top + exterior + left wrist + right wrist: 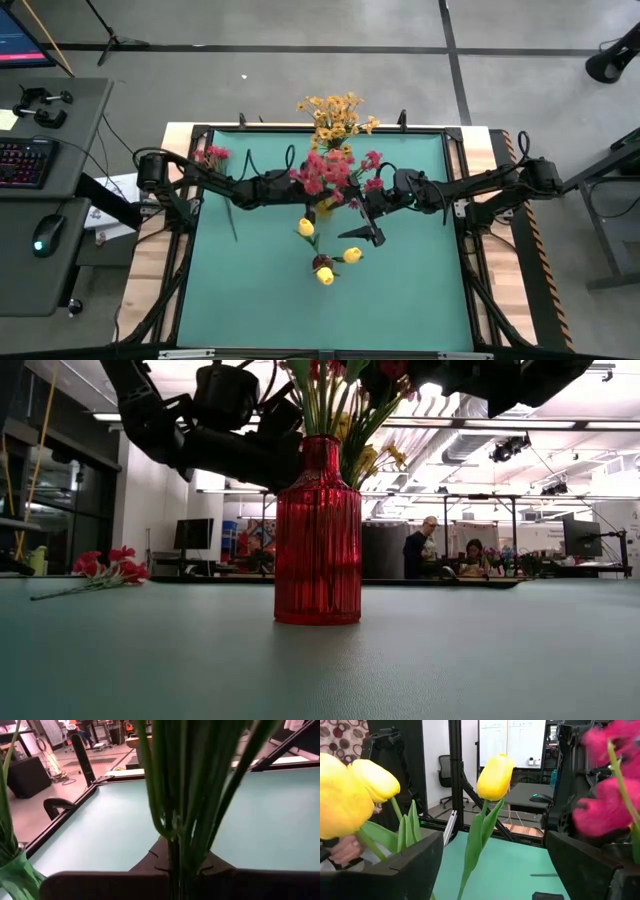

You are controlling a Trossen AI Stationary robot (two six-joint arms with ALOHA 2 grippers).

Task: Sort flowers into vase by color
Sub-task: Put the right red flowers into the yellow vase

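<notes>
Left wrist view: left gripper (175,875) jaws clamped on green stalks (190,795); right gripper (490,870) jaws open; a pull could tip the yellow vase (318,535).

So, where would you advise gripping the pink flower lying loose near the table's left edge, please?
Probably on the pink flower's thin green stalk, which lies flat and bare on the mat away from the bushy blossoms; come straight down from above, fingers across it.

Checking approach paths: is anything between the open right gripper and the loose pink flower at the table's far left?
Yes. The yellow vase with its bouquet and the left gripper, shut on stems, sit between the right gripper and the pink flower.
</notes>
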